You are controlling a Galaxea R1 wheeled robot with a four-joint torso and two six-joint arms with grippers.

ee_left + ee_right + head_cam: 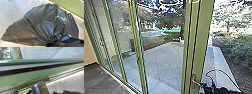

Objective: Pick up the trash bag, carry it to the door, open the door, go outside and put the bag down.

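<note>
Building entrance: glass doors (140, 55), paved yard (161, 57) outside.

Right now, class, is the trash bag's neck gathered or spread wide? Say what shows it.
Gathered: in the left wrist view, creases of the trash bag converge on a narrow, bunched neck.

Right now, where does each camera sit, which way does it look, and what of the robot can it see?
Head: high up, looking forward and down at the paved yard; the right arm comes in beside the door handle.
Left wrist: on the left arm, facing the black trash bag and the floor; the robot's dark plate shows.
Right wrist: on the right arm, facing the green frame; robot parts unclear.
Shared: head and right wrist both see green frame and paved yard.
</note>
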